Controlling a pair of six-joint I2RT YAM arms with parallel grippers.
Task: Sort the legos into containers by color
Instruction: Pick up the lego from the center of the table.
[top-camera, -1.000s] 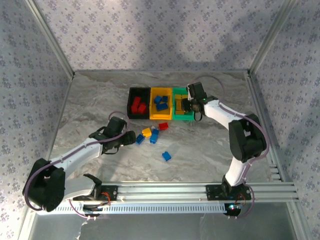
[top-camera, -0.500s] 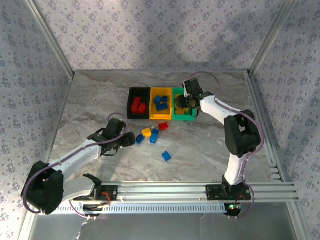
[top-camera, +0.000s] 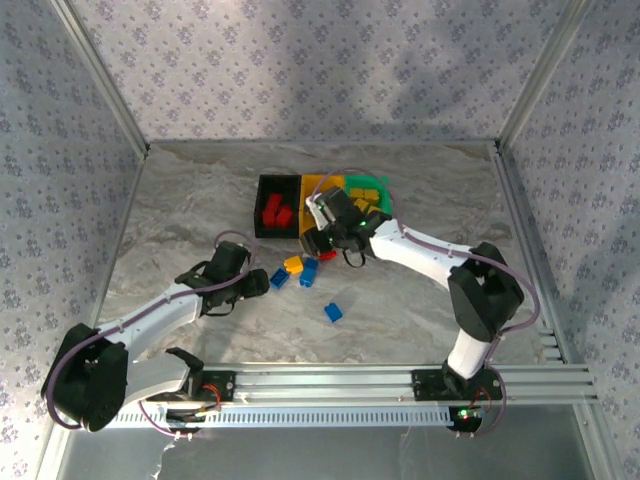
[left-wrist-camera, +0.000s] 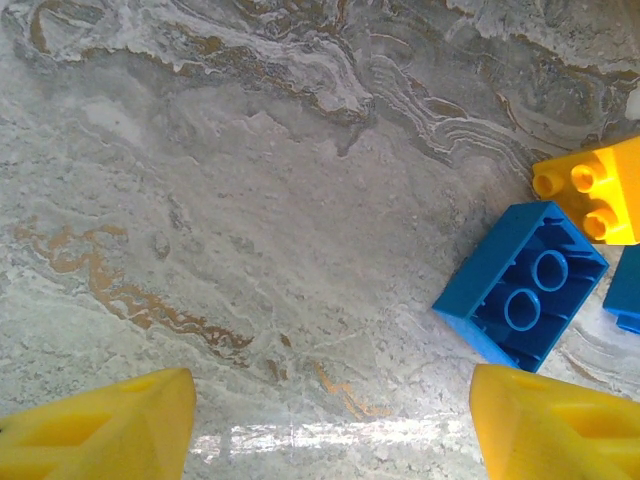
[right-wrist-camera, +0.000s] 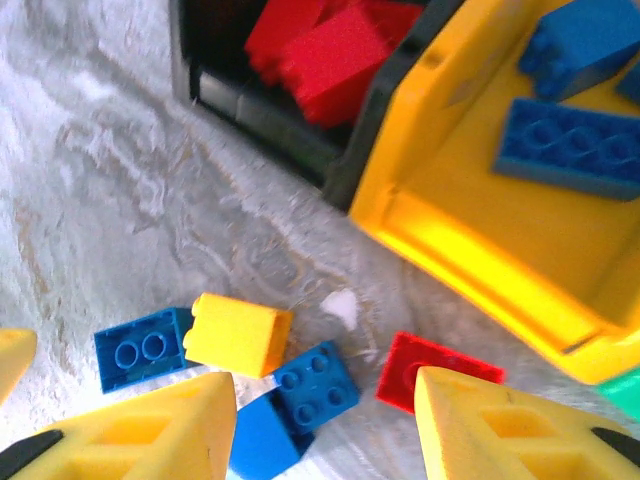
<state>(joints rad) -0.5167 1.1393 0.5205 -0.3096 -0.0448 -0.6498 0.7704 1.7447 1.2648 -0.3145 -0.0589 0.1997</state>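
Three containers stand in a row at the back: a black bin (top-camera: 277, 207) with red legos (right-wrist-camera: 325, 55), a yellow-orange bin (right-wrist-camera: 450, 215) with blue legos (right-wrist-camera: 575, 145), and a green bin (top-camera: 372, 190). Loose legos lie in front: a yellow one (top-camera: 293, 265), blue ones (top-camera: 308, 272) (top-camera: 280, 278) (top-camera: 333, 312) and a red one (top-camera: 327, 255). My right gripper (top-camera: 322, 243) hovers open over this pile, with a studded blue lego (right-wrist-camera: 315, 385) below its gap and the red lego (right-wrist-camera: 430, 368) by its right finger. My left gripper (top-camera: 256, 283) is open just left of the pile, over bare table, with an upturned blue lego (left-wrist-camera: 520, 285) ahead to the right.
The right arm's forearm (top-camera: 410, 245) crosses in front of the yellow-orange and green bins. Metal frame posts and patterned walls close in the marble table (top-camera: 180, 215). The left and near parts of the table are bare.
My right gripper has left the green bin and swung left and nearer, over the loose pile, its jaws wider. The left arm has hardly moved.
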